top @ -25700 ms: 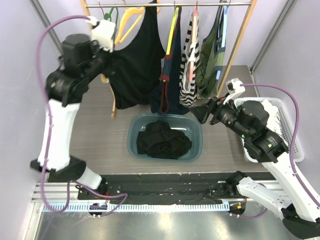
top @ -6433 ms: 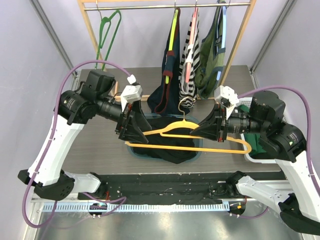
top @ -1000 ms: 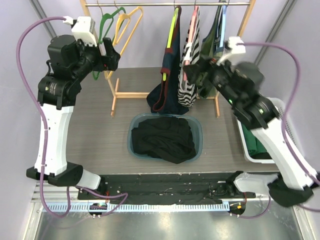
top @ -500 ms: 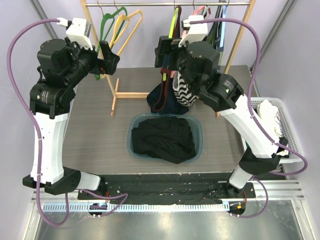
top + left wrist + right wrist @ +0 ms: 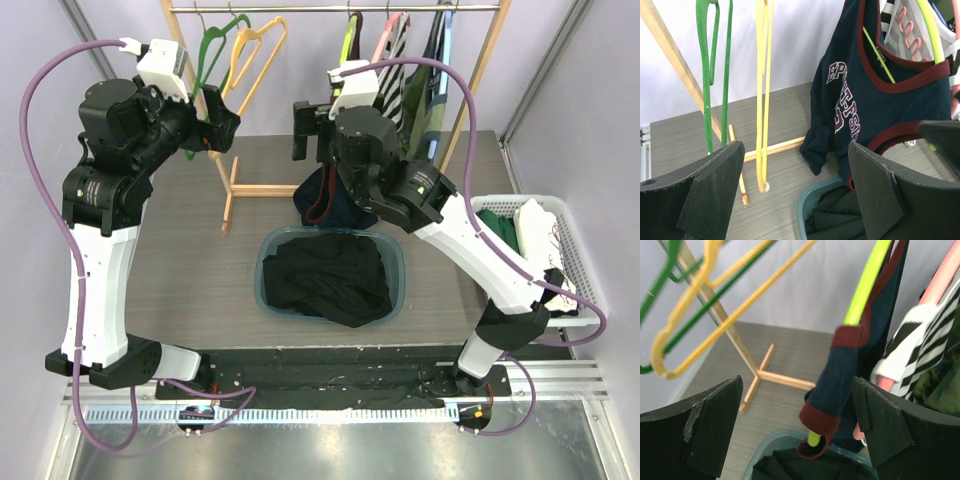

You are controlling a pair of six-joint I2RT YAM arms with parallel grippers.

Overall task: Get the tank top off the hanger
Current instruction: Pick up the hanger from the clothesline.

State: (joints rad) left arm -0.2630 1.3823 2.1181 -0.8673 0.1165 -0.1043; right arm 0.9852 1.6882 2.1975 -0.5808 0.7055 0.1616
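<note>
My left tool [image 5: 795, 192] is spread, empty. My right tool [image 5: 797, 425] gapes before the navy tank top [image 5: 840, 382] on its hanger [image 5: 867, 280].

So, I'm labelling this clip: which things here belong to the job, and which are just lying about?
Job in hand: navy tank top, lime hanger, left hand and right hand, both open; probably the teal bin.
Lying about: green hanger, yellow hanger, striped top, white basket.

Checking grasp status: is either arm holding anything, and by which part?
Nothing is held. Left gripper and right gripper both stand open; the navy tank top hangs ungripped.
</note>
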